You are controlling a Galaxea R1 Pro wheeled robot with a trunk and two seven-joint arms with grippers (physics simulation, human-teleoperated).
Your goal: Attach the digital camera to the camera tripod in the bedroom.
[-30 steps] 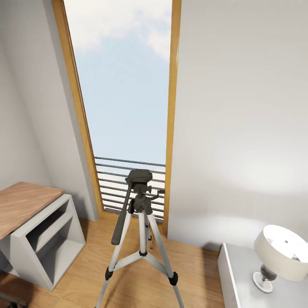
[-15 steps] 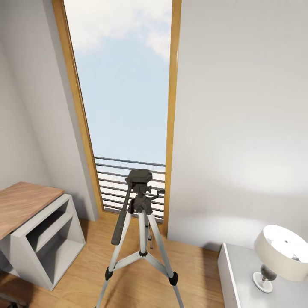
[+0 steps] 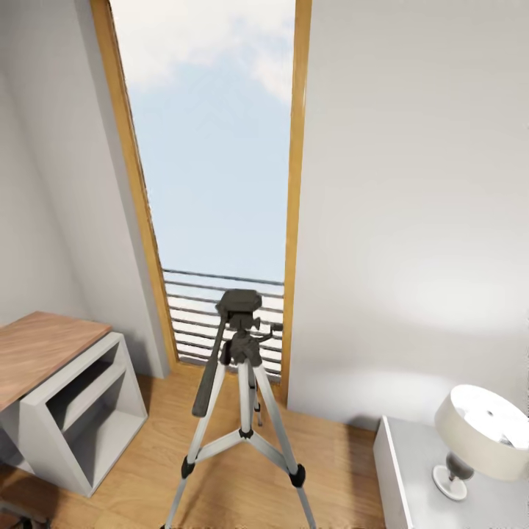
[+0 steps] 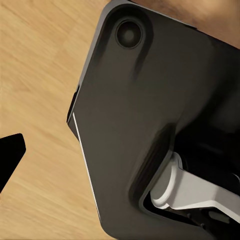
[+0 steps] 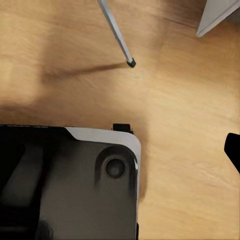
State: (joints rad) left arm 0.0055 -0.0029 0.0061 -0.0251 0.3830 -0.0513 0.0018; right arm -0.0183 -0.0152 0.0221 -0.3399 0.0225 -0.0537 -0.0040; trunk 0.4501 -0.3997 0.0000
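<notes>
tall window (image 3: 220,147) behind camera tripod (image 3: 242,382); no writing legible.

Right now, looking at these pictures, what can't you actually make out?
- Tripod: in the head view its feet are cut off by the bottom edge.
- Lamp: its shade runs off the right edge of the head view.
- Desk: cut off at the left edge.
- Left gripper: just a dark tip at the left wrist view's edge; open or shut is unclear.
- Right gripper: the same, a tip at the edge.
</notes>
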